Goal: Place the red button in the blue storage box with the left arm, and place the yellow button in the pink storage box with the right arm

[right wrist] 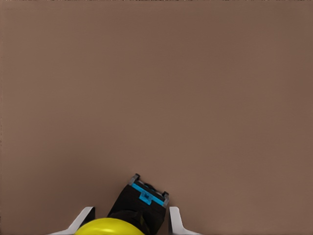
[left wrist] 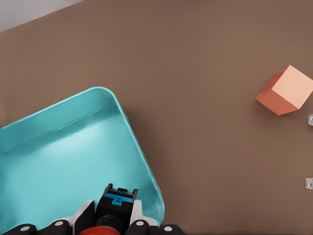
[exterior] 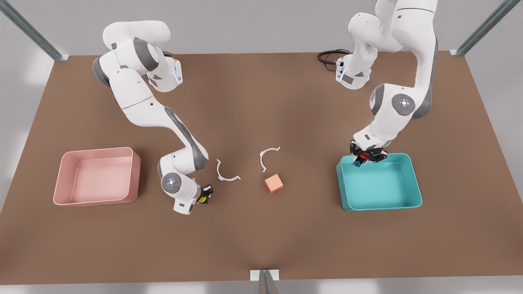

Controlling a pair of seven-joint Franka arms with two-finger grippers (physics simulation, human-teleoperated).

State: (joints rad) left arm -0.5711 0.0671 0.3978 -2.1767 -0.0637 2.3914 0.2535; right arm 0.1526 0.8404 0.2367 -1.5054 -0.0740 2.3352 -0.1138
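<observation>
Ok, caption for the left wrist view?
Left gripper holds the red button over the blue storage box.

A plain matte brown tabletop stands against pale grey walls, with grey metal frame struts at its corners.

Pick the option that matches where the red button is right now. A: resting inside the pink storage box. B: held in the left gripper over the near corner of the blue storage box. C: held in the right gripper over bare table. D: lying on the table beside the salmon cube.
B: the left gripper is shut on the red button above a corner of the blue storage box, not yet released.
</observation>
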